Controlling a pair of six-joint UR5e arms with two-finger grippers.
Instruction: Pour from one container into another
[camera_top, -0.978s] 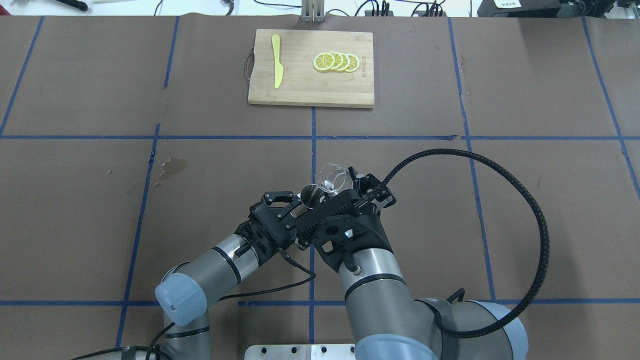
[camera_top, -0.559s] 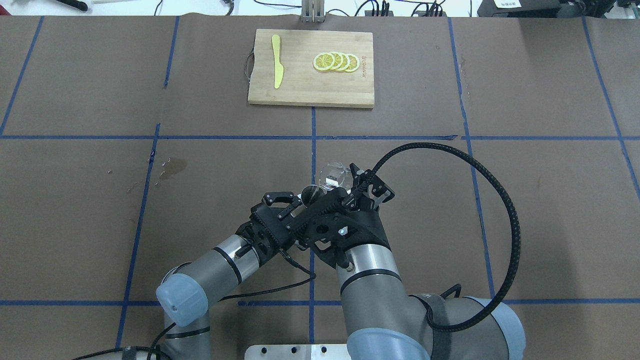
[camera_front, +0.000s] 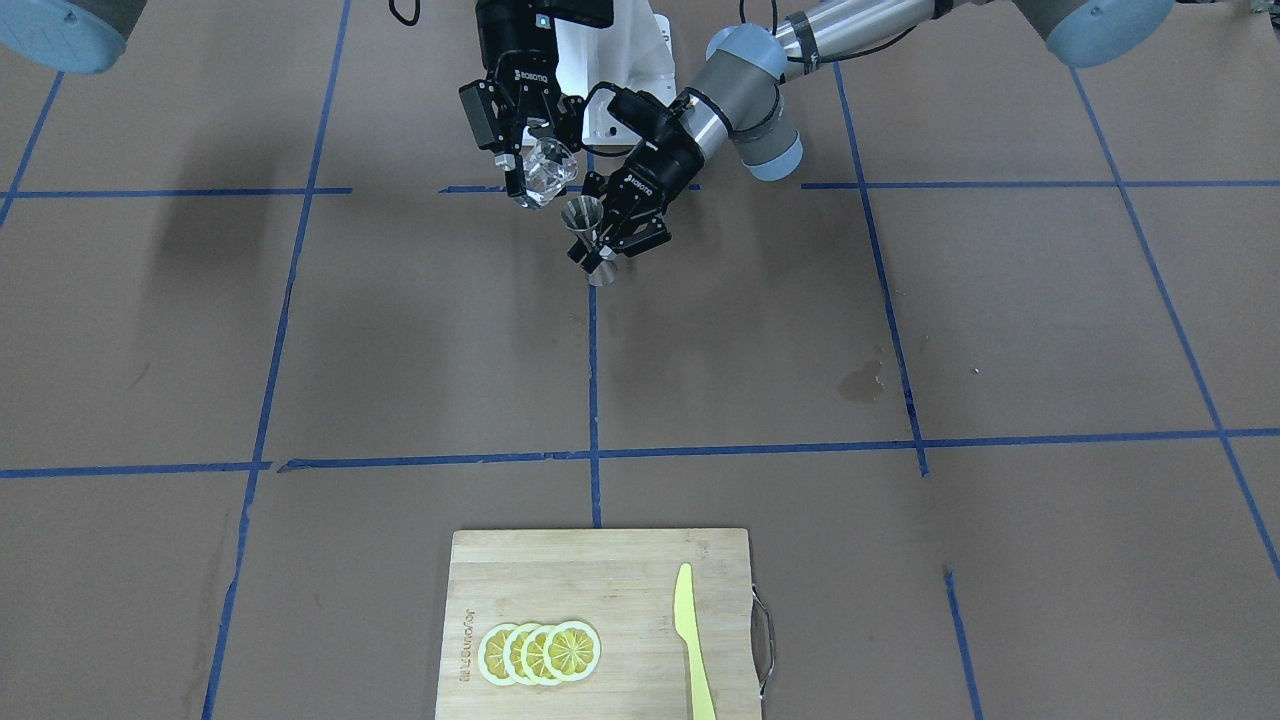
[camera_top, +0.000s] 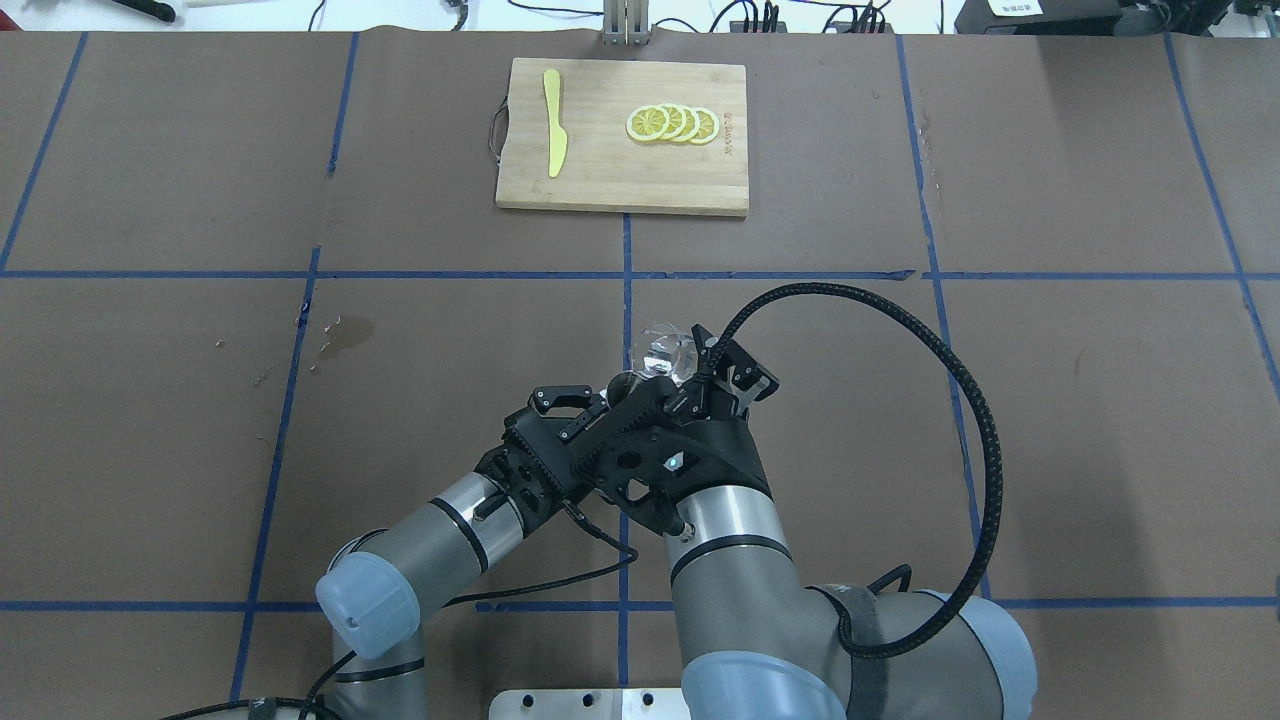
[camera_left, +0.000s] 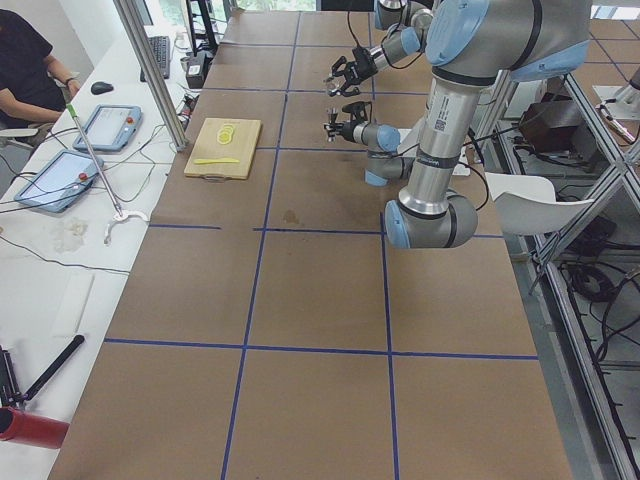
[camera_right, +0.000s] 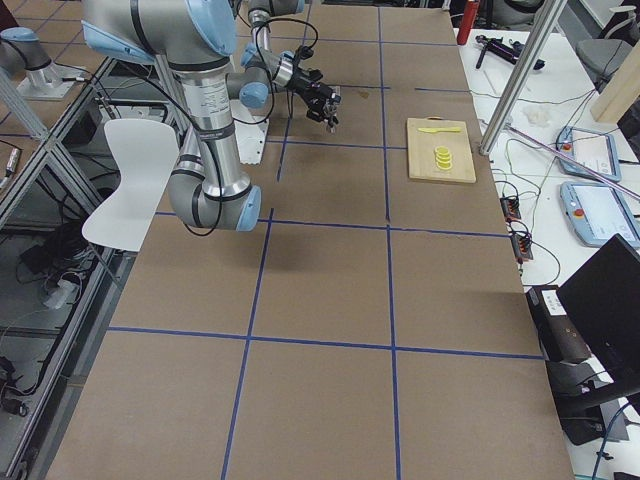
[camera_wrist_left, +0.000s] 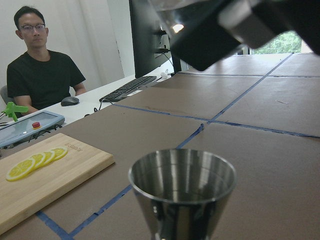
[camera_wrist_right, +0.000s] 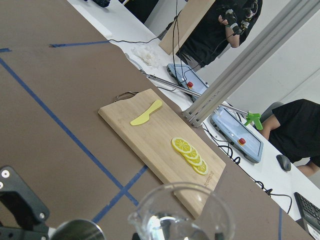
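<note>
My right gripper is shut on the small clear glass cup, held in the air and tipped toward the steel jigger. From overhead the glass cup hangs just right of and above the jigger's rim. My left gripper is shut on the jigger's waist and keeps it upright just above the table. The left wrist view shows the jigger's open cone with the cup's base at the top edge. In the right wrist view the cup's spouted rim is near the jigger's rim. Whether liquid flows I cannot tell.
A wooden cutting board with lemon slices and a yellow knife lies at the far side. A wet stain marks the brown paper at the left. The right arm's black cable loops out to the right.
My right wrist has rolled further, tipping the cup more and shifting it slightly toward the jigger. The cable loop swung left. The left gripper and the jigger barely moved.
</note>
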